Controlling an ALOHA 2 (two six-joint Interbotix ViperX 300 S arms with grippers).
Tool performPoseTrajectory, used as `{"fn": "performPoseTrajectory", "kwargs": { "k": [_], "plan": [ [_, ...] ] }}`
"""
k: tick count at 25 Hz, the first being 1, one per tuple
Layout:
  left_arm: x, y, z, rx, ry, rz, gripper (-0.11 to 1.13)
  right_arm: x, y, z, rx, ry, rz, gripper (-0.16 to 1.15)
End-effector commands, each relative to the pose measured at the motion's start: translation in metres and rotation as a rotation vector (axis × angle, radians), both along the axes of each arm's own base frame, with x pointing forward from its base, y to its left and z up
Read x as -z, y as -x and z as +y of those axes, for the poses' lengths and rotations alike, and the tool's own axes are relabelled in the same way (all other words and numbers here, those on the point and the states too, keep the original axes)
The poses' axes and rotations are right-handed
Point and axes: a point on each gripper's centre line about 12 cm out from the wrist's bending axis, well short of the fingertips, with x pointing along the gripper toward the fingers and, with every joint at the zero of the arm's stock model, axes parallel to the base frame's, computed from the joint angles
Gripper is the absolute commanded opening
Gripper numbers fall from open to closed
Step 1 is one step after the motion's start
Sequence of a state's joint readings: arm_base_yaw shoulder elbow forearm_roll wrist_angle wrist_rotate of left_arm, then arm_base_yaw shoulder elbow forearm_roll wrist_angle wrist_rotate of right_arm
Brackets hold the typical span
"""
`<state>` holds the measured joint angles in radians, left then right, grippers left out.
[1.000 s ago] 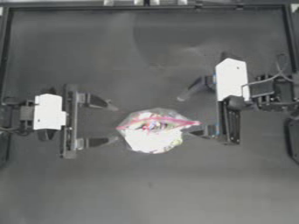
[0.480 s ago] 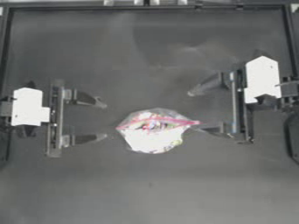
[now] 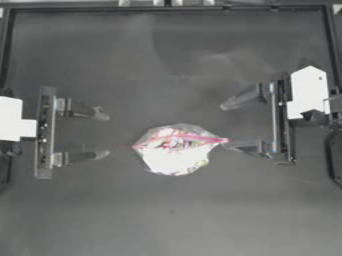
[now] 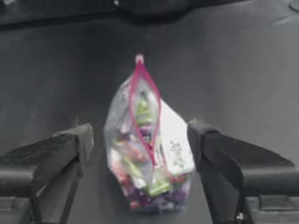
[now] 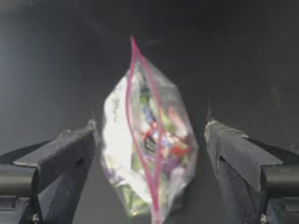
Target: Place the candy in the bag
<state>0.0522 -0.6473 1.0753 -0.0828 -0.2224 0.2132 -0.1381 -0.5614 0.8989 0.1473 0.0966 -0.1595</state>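
Observation:
The bag [image 3: 175,151] lies in the middle of the table, clear plastic with its pink-red strip [image 3: 194,138] spread into an open mouth. It is filled with multicoloured wrapped candy [image 4: 146,175]; I see no loose candy on the table. My left gripper [image 3: 103,135] is open to the left of the bag, a clear gap away. My right gripper [image 3: 227,125] is open on the right, with one fingertip [image 3: 235,145] close to the corner of the bag's mouth. The bag [image 4: 153,144] sits beyond the open left jaws, and the bag [image 5: 149,140] sits likewise beyond the open right jaws.
The dark table [image 3: 167,60] has a raised rim [image 3: 167,7] along the far side. Nothing else lies around the bag.
Both arms have drawn back from the bag, the left toward the left edge and the right toward the right edge. The bag has stayed where it was.

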Motion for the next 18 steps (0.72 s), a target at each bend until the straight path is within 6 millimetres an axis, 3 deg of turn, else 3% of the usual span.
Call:
{"fn": "performPoseTrajectory", "kwargs": {
  "k": [1,18],
  "plan": [
    [-0.010,0.004,-0.001,0.004,0.000,-0.031,0.96,-0.006,0.003,0.000,-0.005,0.020,-0.024,1.01],
    [-0.017,0.022,-0.002,0.006,0.000,-0.056,0.96,-0.013,0.024,0.001,0.004,0.056,-0.146,1.01]
  ]
}}
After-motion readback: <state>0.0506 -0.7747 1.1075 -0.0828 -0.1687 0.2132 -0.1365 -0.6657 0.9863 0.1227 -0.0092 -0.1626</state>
